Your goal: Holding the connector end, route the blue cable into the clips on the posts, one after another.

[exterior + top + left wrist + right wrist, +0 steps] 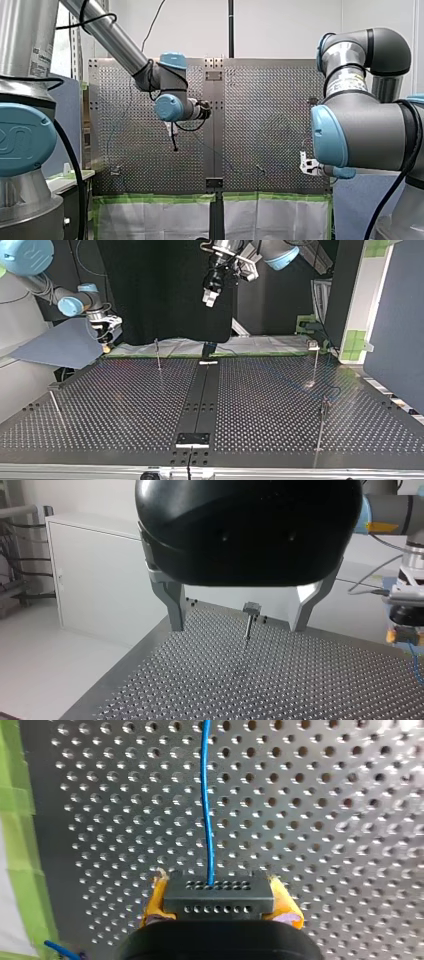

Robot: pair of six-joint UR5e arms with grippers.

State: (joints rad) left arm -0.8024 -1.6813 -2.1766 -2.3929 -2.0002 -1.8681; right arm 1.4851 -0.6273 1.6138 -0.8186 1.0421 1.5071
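My right gripper (220, 896) has its yellow pads (156, 896) shut on a black connector (218, 905). The blue cable (207, 810) runs straight out of the connector over the perforated plate. In the top view this gripper (106, 341) hangs low near the table's far left edge. My left gripper (237, 628) is open with nothing between its metal fingers (175, 607); it hovers high above the table's far middle (211, 296). Ahead of it stands a thin post with a clip (249, 616). In that view the right gripper (404, 630) shows off to the side.
Several thin posts stand on the perforated table (125, 405): one at the far left-middle (157, 354), one at the far right (315, 362), one at the near right (322, 426), one at the near left (55, 406). Green tape (12, 795) lines the table edge.
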